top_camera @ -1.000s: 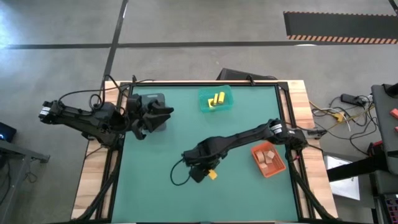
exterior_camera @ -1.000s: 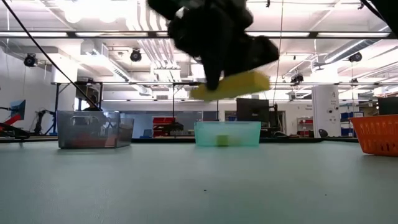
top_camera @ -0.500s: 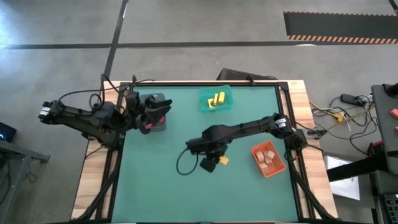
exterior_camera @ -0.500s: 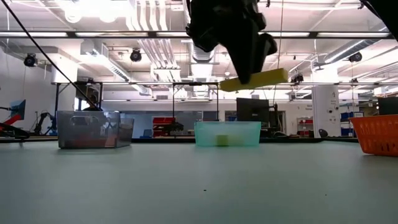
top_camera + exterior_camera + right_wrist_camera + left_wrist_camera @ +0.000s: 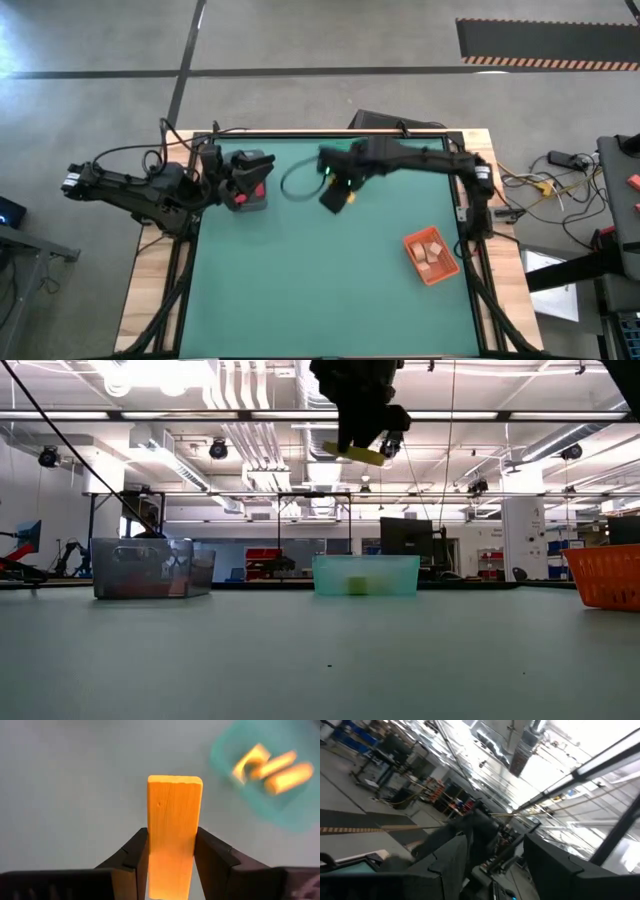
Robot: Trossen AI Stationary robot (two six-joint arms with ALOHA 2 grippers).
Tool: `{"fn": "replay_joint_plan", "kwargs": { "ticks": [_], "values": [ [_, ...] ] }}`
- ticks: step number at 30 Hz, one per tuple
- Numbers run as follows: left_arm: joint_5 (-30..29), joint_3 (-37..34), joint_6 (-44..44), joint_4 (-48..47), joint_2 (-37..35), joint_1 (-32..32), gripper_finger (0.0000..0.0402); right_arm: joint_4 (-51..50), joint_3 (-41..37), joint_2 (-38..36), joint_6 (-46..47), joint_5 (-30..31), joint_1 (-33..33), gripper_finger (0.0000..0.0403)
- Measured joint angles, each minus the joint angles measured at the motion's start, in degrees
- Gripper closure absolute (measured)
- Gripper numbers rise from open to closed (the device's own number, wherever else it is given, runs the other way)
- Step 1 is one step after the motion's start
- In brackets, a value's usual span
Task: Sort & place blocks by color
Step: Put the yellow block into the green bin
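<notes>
Swinging up from mid-worktop, the right pincer (image 5: 338, 197) is carrying a yellow wooden bar block (image 5: 174, 832) clamped between its fingers toward the teal plastic bin (image 5: 270, 775) already holding yellow blocks, while the left pincer (image 5: 243, 188), holding nothing, is hovering over the grey bin (image 5: 150, 568)

no legible text, labels or nos., room signage maybe too blurred

Right arm stretched across the upper middle of the high view, right gripper (image 5: 335, 197) clamped on a yellow block (image 5: 173, 835), left arm at the left edge, left gripper (image 5: 243, 192) upper left.
</notes>
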Motion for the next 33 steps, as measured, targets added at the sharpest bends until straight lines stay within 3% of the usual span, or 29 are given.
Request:
{"fn": "replay_joint_plan", "kwargs": {
  "ticks": [9, 18, 27, 33],
  "values": [
    [-2.9, 0.0, 0.0, 0.1, 0.0, 1.1, 0.0220, 10.1, -2.2, -2.0, -8.4, -2.5, -13.7, 0.0290],
    [-4.2, 0.0, -0.1, 0.1, 0.3, 1.5, 0.0220, 12.6, -2.6, 5.7, -17.7, -5.2, -23.5, 0.0290],
    [-7.1, 0.0, -0.2, 0.1, 0.7, 1.5, 0.0220, 16.0, -2.6, 14.4, -8.9, -13.7, -26.5, 0.0290],
    [-8.9, 0.0, -0.1, 0.1, 0.8, 1.7, 0.0220, 18.4, -2.6, 16.5, -6.0, -13.8, -26.3, 0.0277]
  ]
}}
